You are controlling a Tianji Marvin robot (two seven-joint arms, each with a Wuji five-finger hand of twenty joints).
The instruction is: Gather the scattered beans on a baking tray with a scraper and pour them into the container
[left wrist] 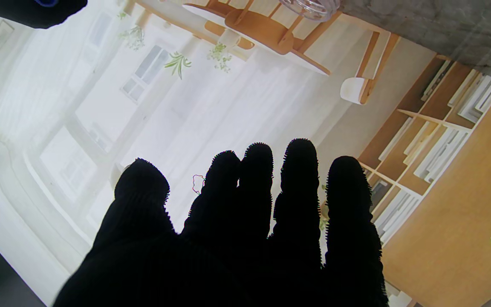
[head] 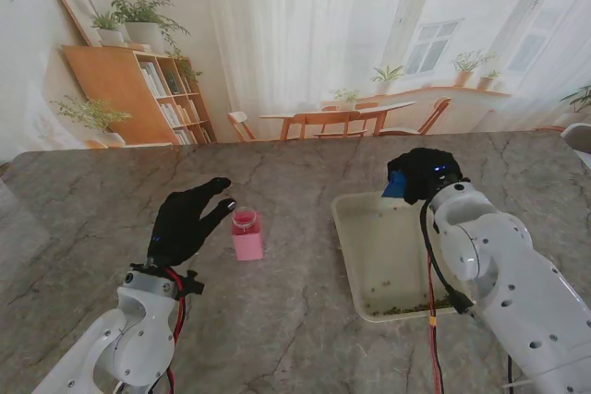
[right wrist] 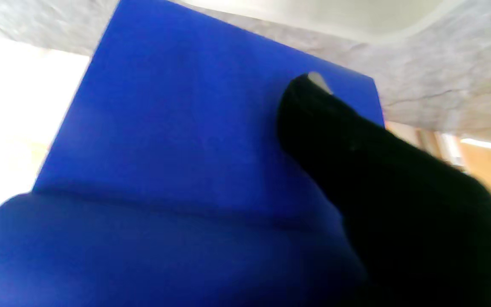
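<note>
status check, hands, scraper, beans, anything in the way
Right hand shut on blue scraper at far edge of baking tray. Left hand open beside pink container. Beans along tray's near edge. Nothing in the way.

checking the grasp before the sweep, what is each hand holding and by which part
The right hand holds the blue scraper by its thicker handle end, one finger pressed on the flat blade. The left hand holds nothing, fingers extended beside the pink container.

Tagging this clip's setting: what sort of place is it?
Probably a lab bench staged as a home: a marble-look table before what looks like a printed backdrop of bookshelf and dining set. A tray and pink container sit on it.
</note>
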